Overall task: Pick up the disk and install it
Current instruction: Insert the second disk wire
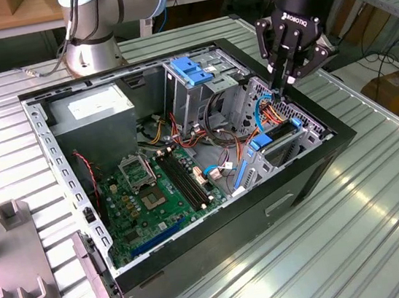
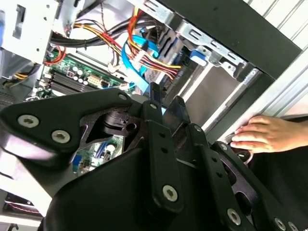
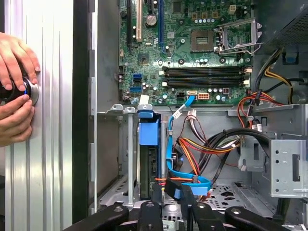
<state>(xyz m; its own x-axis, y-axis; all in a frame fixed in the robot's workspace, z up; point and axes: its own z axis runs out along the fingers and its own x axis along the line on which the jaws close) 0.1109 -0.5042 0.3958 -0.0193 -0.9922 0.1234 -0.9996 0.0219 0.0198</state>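
While disk [image 3: 148, 132] sits bayed, end effector [image 1: 284, 79] hides lower edge

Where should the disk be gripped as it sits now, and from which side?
Probably the exposed top edge of the disk, along its blue rail, coming straight down from above. It stands on edge in the drive bay, whose metal walls cover its flat faces.

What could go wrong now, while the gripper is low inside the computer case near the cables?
1. The gripper hangs right above loose orange and blue cables; it might snag or pull one.
2. The disk sits on edge in its bay, close to the cables, so a cable could get pinched against it.
3. A person's hand rests just outside the case wall, near the arm's working area.
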